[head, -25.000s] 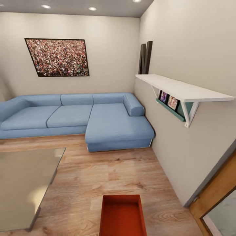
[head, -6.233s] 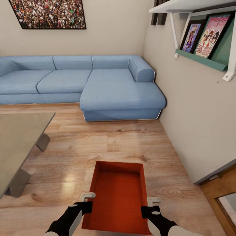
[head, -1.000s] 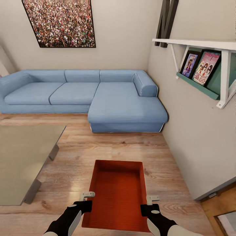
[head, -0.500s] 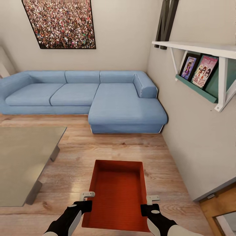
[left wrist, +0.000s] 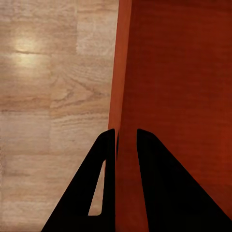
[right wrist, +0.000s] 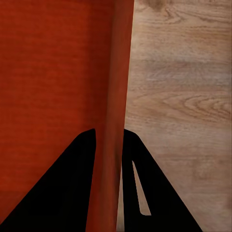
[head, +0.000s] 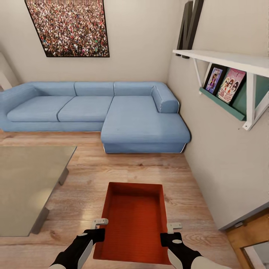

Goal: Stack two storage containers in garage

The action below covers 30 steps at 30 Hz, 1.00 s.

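One storage container [head: 134,222], two grippers clamped

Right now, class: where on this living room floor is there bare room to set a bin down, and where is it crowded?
Free: the wood floor between the blue sofa and the held storage container, and the strip beside the right wall. Crowded: the left, where the glass coffee table stands.

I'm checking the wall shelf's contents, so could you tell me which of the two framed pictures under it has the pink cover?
The framed picture farther from the sofa, the pink one. Its neighbour, nearer the sofa, is darker with a purple cover.
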{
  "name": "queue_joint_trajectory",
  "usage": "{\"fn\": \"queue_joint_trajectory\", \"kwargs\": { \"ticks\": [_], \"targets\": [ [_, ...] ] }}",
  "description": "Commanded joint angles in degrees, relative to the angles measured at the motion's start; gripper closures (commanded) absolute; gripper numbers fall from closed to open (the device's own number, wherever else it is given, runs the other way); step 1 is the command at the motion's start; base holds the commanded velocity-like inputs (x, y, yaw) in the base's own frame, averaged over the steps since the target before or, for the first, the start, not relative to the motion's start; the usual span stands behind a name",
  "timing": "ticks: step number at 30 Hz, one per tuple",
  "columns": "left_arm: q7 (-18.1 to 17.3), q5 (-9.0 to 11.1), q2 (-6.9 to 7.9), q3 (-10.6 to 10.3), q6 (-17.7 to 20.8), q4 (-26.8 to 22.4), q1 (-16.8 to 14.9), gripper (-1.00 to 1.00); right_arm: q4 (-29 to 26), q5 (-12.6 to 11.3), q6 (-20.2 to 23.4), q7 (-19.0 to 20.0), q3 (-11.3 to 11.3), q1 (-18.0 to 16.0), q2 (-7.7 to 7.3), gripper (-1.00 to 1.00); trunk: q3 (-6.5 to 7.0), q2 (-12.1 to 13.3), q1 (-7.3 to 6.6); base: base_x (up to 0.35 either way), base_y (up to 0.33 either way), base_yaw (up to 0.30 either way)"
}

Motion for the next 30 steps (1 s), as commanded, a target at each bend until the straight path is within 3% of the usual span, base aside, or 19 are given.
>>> {"fn": "queue_joint_trajectory", "kwargs": {
  "ticks": [1,9,30],
  "targets": [
    [0.6,-0.3,0.08,-0.6,0.0,-0.3,0.0,1.00,1.1,-1.6,-0.2,-0.2,1.1,0.0,-0.03,1.00,0.14,0.4,-0.23,0.000,0.000,0.000],
    [0.6,-0.3,0.08,-0.6,0.0,-0.3,0.0,1.00,1.1,-1.6,-0.3,-0.3,1.1,0.0,-0.09,1.00,1.66,3.6,-1.99,0.000,0.000,0.000],
    [0.6,-0.3,0.08,-0.6,0.0,-0.3,0.0,1.00,1.1,-1.6,-0.3,-0.3,1.1,0.0,-0.07,1.00,7.23,12.0,-6.60,0.000,0.000,0.000]
  ]
}}
